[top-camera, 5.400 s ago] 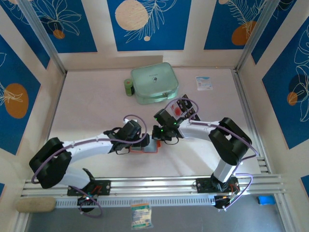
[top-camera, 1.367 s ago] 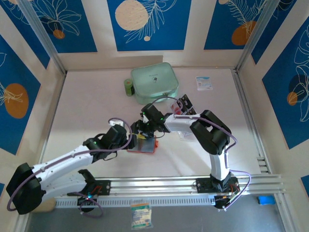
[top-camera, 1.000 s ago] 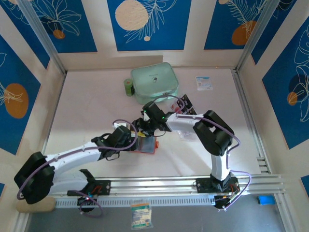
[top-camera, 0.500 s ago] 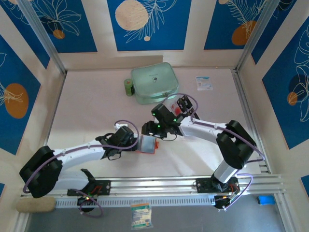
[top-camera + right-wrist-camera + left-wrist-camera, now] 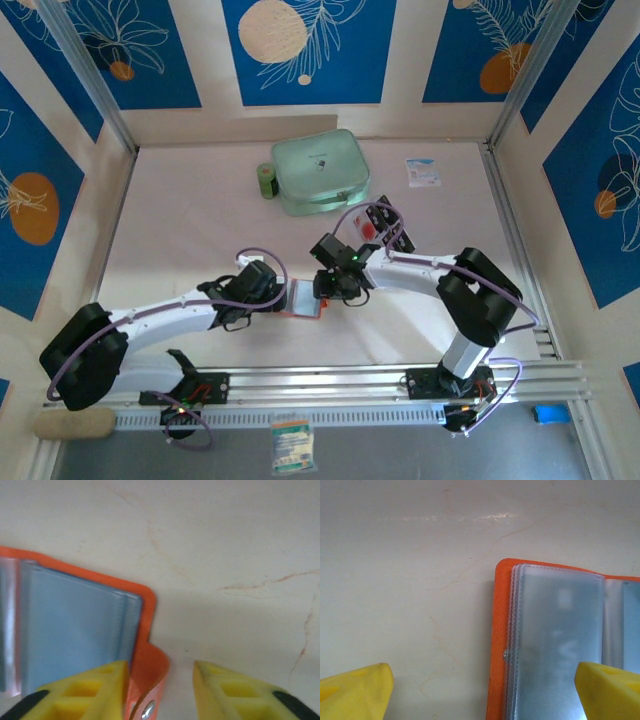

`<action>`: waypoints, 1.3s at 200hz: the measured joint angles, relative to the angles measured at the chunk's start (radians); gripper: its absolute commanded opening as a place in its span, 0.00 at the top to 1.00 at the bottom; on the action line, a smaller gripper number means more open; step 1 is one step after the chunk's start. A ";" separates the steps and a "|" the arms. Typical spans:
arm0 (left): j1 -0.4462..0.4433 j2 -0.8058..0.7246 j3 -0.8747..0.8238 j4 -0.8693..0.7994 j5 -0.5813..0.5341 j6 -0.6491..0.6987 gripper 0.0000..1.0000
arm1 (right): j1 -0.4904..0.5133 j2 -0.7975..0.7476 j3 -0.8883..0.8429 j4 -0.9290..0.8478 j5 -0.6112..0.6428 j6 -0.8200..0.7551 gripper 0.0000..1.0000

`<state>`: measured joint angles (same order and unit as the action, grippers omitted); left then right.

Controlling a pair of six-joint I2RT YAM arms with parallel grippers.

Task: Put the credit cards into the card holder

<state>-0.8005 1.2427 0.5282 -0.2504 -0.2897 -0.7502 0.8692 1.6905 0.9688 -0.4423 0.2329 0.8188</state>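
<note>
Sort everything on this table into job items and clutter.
For the job: black-and-red thin credit cards; orange fold-over card holder with clear pockets.

Just lying about: mint-green zip case; small green roll; white-and-blue packet.

Top external: looking steeply down from high over near edge, taking in whole desk (image 5: pixel 180 220). Left, right wrist: pointing down close over desk, framing opposite edges of card holder (image 5: pixel 498 630), shared by all three.

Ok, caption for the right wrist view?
Right pincer straddling the snap tab of the open orange card holder on the table.
</note>
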 measured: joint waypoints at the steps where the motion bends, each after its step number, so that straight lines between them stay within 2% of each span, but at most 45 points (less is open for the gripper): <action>1: 0.000 0.000 0.000 0.000 0.000 0.000 0.07 | 0.000 0.000 0.000 0.000 0.000 -0.003 0.79; 24: 0.000 0.000 0.000 0.000 0.000 0.000 0.07 | -0.006 0.000 -0.003 -0.006 0.010 -0.012 0.94; 70: 0.000 0.008 0.000 0.008 0.001 0.000 0.07 | -0.038 -0.010 -0.016 -0.013 0.019 -0.028 0.95; 84: 0.000 0.014 0.000 0.011 0.001 0.000 0.07 | -0.045 -0.012 -0.016 -0.016 0.021 -0.033 0.88; 108: 0.000 0.022 0.000 0.019 0.001 0.000 0.07 | -0.054 -0.012 -0.016 -0.021 0.023 -0.048 0.63; 118: 0.000 0.023 0.000 0.024 0.001 0.000 0.07 | -0.058 -0.014 -0.016 -0.025 0.023 -0.057 0.58; 174: 0.000 0.023 0.000 0.027 0.001 0.000 0.07 | -0.091 -0.157 -0.008 -0.080 0.027 -0.096 0.56; 208: 0.000 0.024 0.006 0.018 0.001 0.000 0.06 | -0.179 -0.221 0.038 -0.145 0.041 -0.140 0.56; 260: 0.008 0.070 0.093 -0.035 0.009 -0.003 0.06 | -0.297 -0.206 0.175 -0.286 0.081 -0.250 0.56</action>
<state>-0.7921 1.3128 0.6216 -0.2855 -0.2806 -0.7532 0.5720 1.4845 1.1439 -0.7280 0.3138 0.5690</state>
